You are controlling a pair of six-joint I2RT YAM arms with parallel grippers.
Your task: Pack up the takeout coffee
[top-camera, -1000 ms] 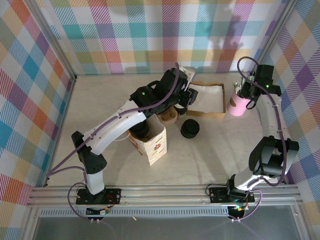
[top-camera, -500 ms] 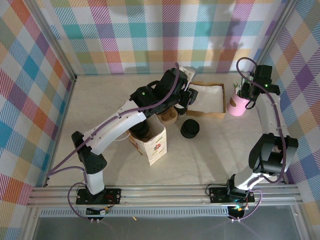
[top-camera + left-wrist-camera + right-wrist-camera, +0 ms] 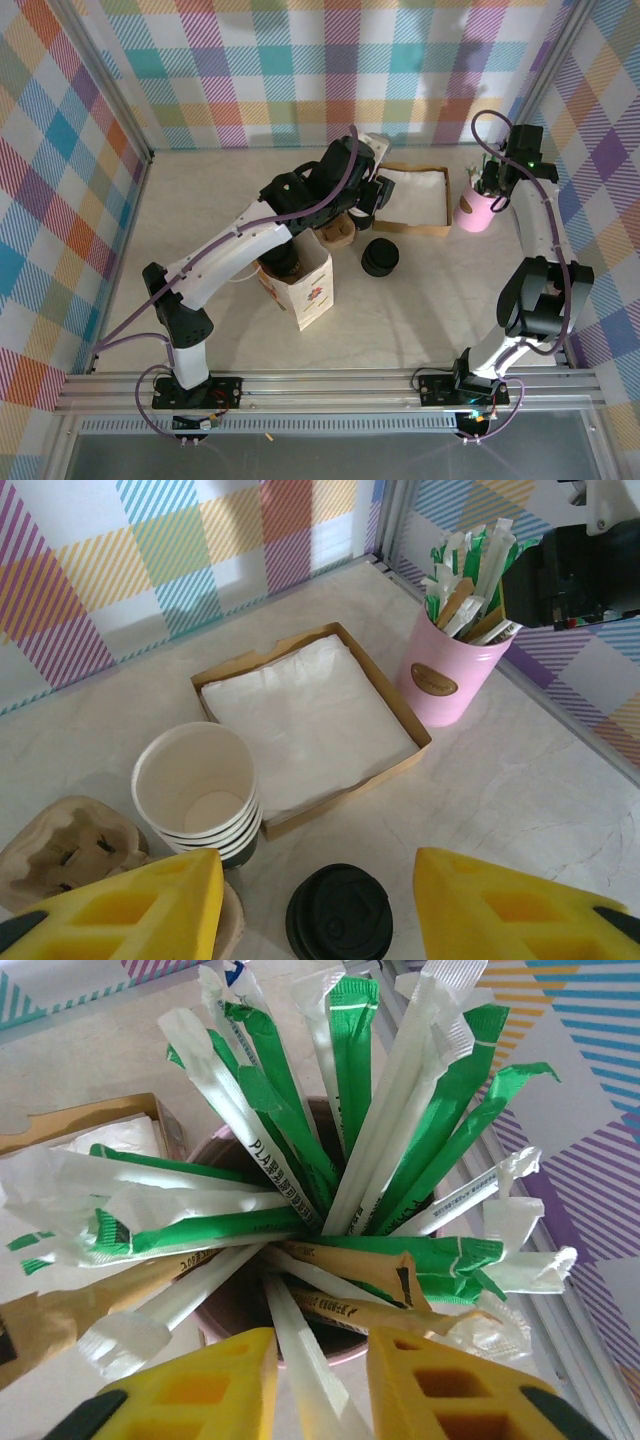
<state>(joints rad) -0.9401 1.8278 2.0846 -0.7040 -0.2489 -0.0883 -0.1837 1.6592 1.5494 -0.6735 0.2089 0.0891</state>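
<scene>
Nearest you, both arms rise from the front rail. Your left arm leans diagonally across the surface (image 3: 430, 310); the left tool (image 3: 318, 875) hangs with its yellow fingers wide apart and empty above a low stack of black lids (image 3: 340, 918). Under that arm stands an open-topped paper bag (image 3: 315, 290) with a floral print. The takeout coffee (image 3: 286, 262) shows as a dark round shape inside the bag, partly hidden by the arm. Beyond the lids lie a moulded pulp carrier (image 3: 60, 845), nested white-rimmed cups (image 3: 197, 795), then a shallow cardboard tray (image 3: 262, 655) of white napkins (image 3: 300, 720). Your right arm reaches far along the right wall. The right tool (image 3: 322, 1360) points down into a glossy pink cup (image 3: 445, 680) bristling with green, white and brown wrapped sticks (image 3: 350, 1070). Its fingers are apart, with one white stick passing through the gap.
</scene>
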